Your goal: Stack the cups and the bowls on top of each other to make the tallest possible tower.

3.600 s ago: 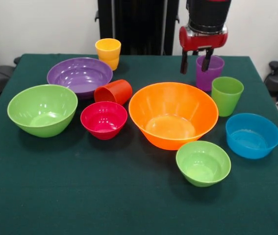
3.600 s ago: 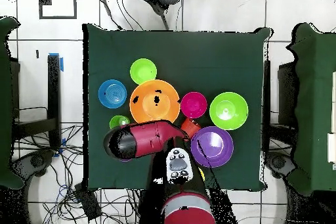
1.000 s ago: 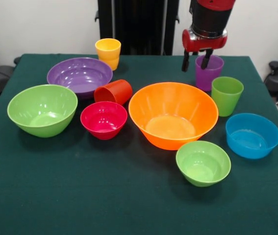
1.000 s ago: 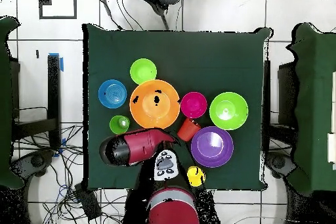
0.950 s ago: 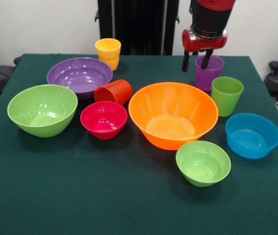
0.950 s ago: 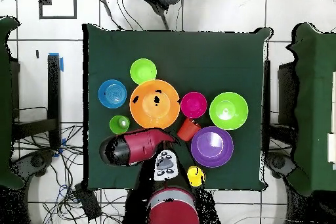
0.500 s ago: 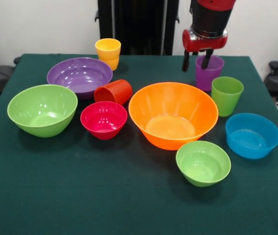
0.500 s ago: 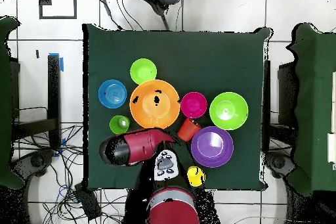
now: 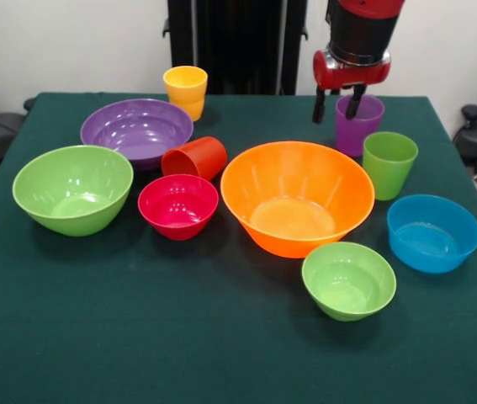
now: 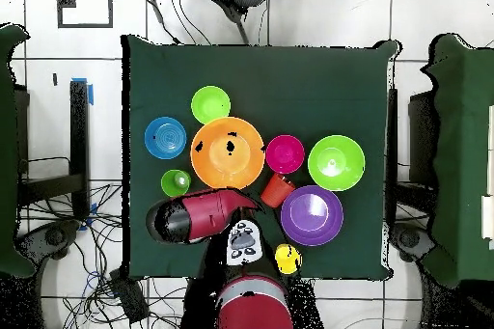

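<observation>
Compared with the frame a few seconds back, the gripper (image 9: 338,103) has lowered slightly and nothing on the table (image 9: 221,353) has shifted since. Front view: two dark fingers (image 9: 317,104) hang spread apart above the purple cup (image 9: 359,124), one outside its left rim and the other over its mouth, holding nothing. This cup stands upright at the far right of the table, just behind the green cup (image 9: 389,164). The large orange bowl (image 9: 297,197) sits in the middle, with the small green bowl (image 9: 348,279) in front of it and the blue bowl (image 9: 433,232) to its right. The orange-red cup (image 9: 194,158) lies on its side between the purple bowl (image 9: 137,130) and the pink-red bowl (image 9: 178,205). The large green bowl (image 9: 72,188) sits at left, and the yellow cup (image 9: 186,91) stands at the back. Nothing is stacked. Overhead view: the red arm (image 10: 198,215) covers the purple cup and the fingers completely, so their spread cannot be judged here; the green cup shows just beside it.
</observation>
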{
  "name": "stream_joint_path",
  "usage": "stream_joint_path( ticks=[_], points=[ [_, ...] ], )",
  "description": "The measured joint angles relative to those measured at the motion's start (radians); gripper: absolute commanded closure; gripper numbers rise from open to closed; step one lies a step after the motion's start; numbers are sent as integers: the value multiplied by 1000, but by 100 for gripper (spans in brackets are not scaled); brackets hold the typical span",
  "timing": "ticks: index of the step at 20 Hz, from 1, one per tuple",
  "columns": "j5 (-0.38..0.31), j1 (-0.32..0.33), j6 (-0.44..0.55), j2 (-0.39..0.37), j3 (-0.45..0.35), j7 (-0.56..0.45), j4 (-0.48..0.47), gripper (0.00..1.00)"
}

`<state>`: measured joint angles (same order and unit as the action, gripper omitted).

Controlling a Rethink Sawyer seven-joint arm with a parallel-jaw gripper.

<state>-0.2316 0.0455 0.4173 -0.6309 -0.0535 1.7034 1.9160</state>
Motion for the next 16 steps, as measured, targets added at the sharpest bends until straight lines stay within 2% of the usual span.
stream_joint_path(
  ticks=[16],
  points=[
    [22,3,0,-23,-19,0,49,0]
  ],
)
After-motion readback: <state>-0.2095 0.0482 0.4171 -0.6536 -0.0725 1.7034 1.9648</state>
